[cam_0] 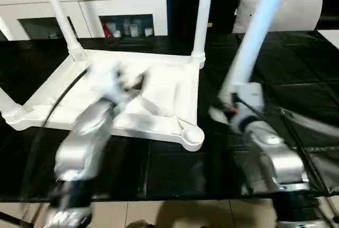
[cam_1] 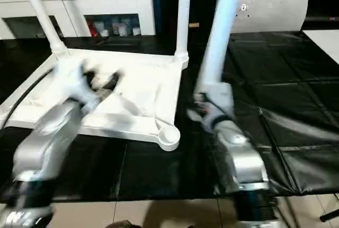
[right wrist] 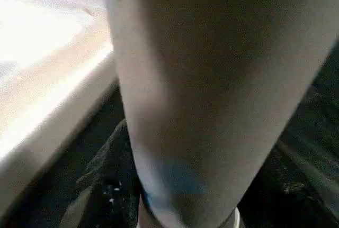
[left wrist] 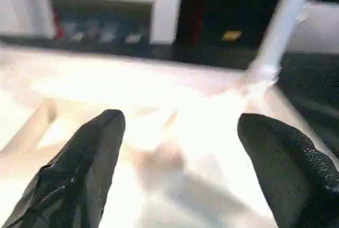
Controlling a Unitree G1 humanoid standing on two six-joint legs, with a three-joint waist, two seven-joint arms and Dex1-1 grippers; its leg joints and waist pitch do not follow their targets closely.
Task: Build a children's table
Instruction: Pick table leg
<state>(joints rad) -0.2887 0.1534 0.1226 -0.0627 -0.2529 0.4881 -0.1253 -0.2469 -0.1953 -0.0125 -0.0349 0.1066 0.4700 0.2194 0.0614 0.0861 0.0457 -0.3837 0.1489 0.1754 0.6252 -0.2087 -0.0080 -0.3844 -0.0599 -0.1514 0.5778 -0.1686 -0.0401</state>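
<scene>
- On the black-covered counter (cam_0: 175, 175), toward its left half, the white tabletop (cam_0: 169, 98) lies upside down, ribbed underside up.
- Three white legs stand in its corner sockets: one at the near-left corner (cam_0: 8, 103), one at the far-left corner (cam_0: 61, 19), one at the far-right corner (cam_0: 202, 14).
- The near-right corner socket (cam_0: 193, 134) is round and holds no leg.
- The left end effector (left wrist: 175, 154) hangs over the underside of the tabletop, its two black fingers (left wrist: 85, 170) spread well apart with nothing between them.
- The silver left forearm (cam_0: 85, 138) reaches in from the near edge of the counter, blurred.
- Just beside the tabletop's right edge, over bare black counter, the right end effector (cam_0: 233, 106) is clamped on the lower part of the fourth leg (cam_0: 259, 29).
- That leg rises steeply, leaning toward the far-right of the counter, its lower end off the tabletop and to the right of the empty socket.
- In the right wrist view the held leg (right wrist: 212, 96) stands close to the camera, with the rim of the tabletop (right wrist: 53, 117) beside it.
- Behind the counter's far edge stand a white cabinet (cam_0: 95, 6) on the left and a grey cushion (cam_0: 296, 8) on the right.
</scene>
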